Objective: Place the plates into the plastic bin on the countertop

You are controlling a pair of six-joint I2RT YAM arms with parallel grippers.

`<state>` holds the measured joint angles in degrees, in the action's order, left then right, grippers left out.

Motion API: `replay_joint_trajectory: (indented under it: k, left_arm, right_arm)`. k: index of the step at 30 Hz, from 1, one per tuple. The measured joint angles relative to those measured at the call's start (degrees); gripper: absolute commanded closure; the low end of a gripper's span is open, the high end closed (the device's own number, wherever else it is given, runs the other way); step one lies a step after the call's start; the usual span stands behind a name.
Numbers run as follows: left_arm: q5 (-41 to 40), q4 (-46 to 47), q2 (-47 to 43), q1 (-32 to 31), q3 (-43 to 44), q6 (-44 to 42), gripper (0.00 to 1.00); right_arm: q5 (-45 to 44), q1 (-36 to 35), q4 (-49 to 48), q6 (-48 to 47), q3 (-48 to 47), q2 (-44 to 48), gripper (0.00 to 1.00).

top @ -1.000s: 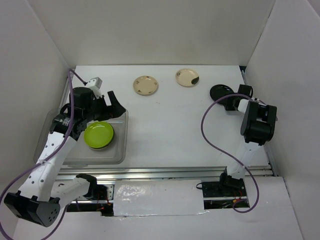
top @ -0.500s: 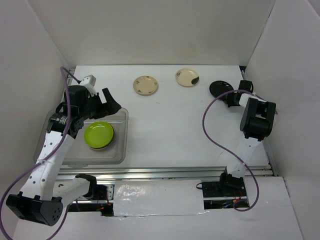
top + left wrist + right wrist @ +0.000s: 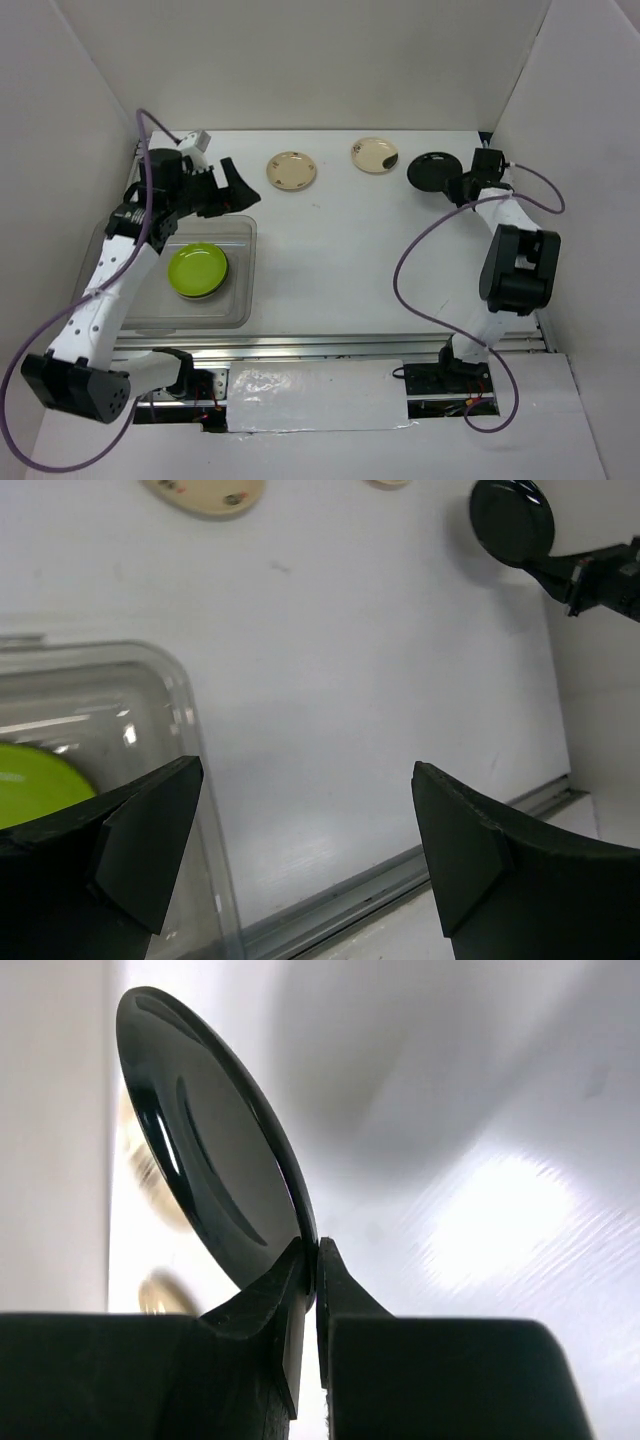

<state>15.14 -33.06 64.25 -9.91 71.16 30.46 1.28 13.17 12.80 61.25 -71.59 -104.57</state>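
My right gripper (image 3: 462, 185) is shut on the rim of the glossy black plate (image 3: 432, 170) at the back right of the countertop (image 3: 340, 260). In the right wrist view that gripper (image 3: 315, 1260) pinches the plate (image 3: 210, 1170) edge-on, tilted and lifted off the surface. Two cream plates (image 3: 291, 171) (image 3: 375, 154) lie along the back. The lime green plate (image 3: 197, 270) lies in the plastic bin (image 3: 250, 275) at the left, with a darker rim showing under it. Over the bin's far right corner my left gripper (image 3: 234, 187) hangs open and holds nothing; its wrist view shows its fingertips (image 3: 305, 770) wide apart above the bin (image 3: 185, 710).
White walls enclose the countertop on three sides. A metal rail (image 3: 330, 345) runs along the near edge, also seen in the left wrist view (image 3: 400, 895). The right arm's purple cable (image 3: 410, 260) loops over the right half of the surface.
The right gripper has closed on the black plate's rim and carried it up and to the left. The left gripper has swung from over the bin toward the back, staying open.
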Motion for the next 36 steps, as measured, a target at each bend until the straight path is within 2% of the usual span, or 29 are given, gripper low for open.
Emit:
replay_joint_trajectory:
  k: [4, 8, 12, 15, 19, 20, 22, 24, 25, 26, 28, 29, 30, 31, 32, 33, 36]
  left_arm:
    - [6.88, 5.46, 8.72, -3.15, 5.99, 1.16, 0.01]
    - [12.15, 9.62, 17.44, -5.73, 10.95, 2.67, 0.01]
    - [16.96, 13.18, 22.75, -7.61, 12.0, 4.28, 0.01]
    - [19.34, 14.4, 25.44, -8.63, 12.44, 4.55, 0.01]
    - [19.63, 14.45, 27.15, -9.35, 12.46, 4.52, 0.07]
    - [19.54, 14.32, 27.36, -9.42, 12.46, 4.52, 0.11]
    - [19.06, 13.88, 27.65, -9.44, 12.44, 4.42, 0.13]
    - [17.94, 12.9, 27.71, -9.44, 12.44, 4.2, 0.23]
    - [17.53, 12.52, 27.71, -9.44, 12.44, 4.15, 0.31]
    - [17.2, 12.09, 27.71, -9.44, 12.44, 4.13, 0.57]
    - [16.52, 11.45, 27.71, -9.44, 12.46, 4.13, 0.85]
    - [16.2, 11.23, 27.71, -9.44, 12.46, 4.07, 1.0]
    - [15.74, 10.99, 27.71, -9.42, 12.52, 4.11, 1.0]
    - [15.1, 10.56, 27.71, -9.42, 12.55, 3.98, 1.0]
    - [14.6, 9.97, 27.58, -9.42, 12.55, 3.89, 1.0]
    - [13.18, 8.94, 27.28, -9.33, 12.55, 3.82, 1.0]
    - [7.19, 5.25, 24.11, -8.2, 11.63, 4.35, 1.0]
  right_arm:
    - [0.09, -6.12, 1.05, -9.35, 2.03, 12.48, 1.0]
    - [10.64, -12.33, 0.42, -16.44, 4.96, 20.57, 1.0]
    - [27.82, -17.88, -4.72, -17.99, 8.76, 20.39, 1.0]
    - [37.27, -21.79, -7.32, -16.9, 10.82, 18.43, 1.0]
    - [43.45, -24.76, -11.19, -14.91, 11.96, 17.79, 1.0]
    - [44.17, -25.09, -12.11, -14.56, 12.09, 17.84, 1.0]
    - [44.61, -25.79, -12.87, -14.4, 12.11, 17.92, 1.0]
    - [44.52, -26.23, -12.79, -14.43, 12.11, 18.32, 1.0]
    - [44.39, -26.36, -12.76, -14.45, 12.11, 18.53, 1.0]
    - [44.17, -26.47, -12.76, -14.45, 12.11, 18.75, 1.0]
    - [43.78, -26.6, -12.76, -14.45, 12.11, 19.02, 1.0]
    - [43.39, -26.73, -12.74, -14.49, 12.11, 19.06, 0.96]
    - [43.17, -26.93, -12.61, -14.6, 12.11, 19.06, 0.83]
    - [43.01, -27.1, -12.61, -14.64, 12.09, 19.06, 0.58]
    - [42.91, -27.19, -12.44, -14.27, 12.09, 19.06, 0.03]
    - [42.8, -27.17, -12.44, -14.05, 12.09, 19.06, 0.0]
    - [40.76, -26.69, -11.69, -15.15, 12.15, 19.47, 0.0]
